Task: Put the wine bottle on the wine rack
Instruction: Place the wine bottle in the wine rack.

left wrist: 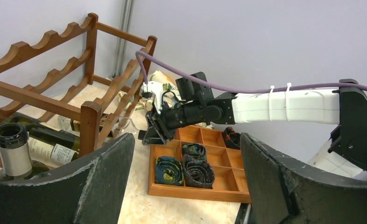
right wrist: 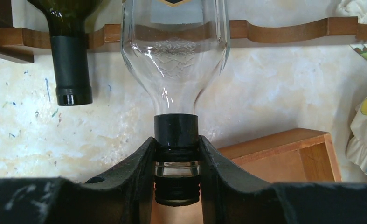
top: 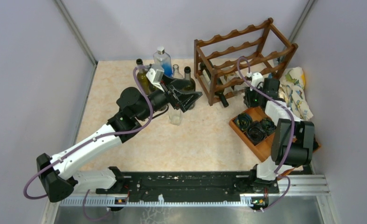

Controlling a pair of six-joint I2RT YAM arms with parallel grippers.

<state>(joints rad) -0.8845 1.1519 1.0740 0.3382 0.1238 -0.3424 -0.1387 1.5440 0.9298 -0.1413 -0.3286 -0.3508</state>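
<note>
gripping the clear wine bottle by its capped neck, the right end effector has it lying in the wine rack at the far right corner of the counter; likely heavy, slick, fragile glass. left end effector gapes empty.

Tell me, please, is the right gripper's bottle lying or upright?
Lying: the bottle crosses the wine rack rail, right gripper clamping its neck.

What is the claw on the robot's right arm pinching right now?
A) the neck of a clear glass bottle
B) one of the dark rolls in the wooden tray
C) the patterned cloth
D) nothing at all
A: in the right wrist view, the right gripper has a finger on each side of the clear bottle at its dark-capped neck, and the bottle's body lies across a rail of the wine rack.
</note>
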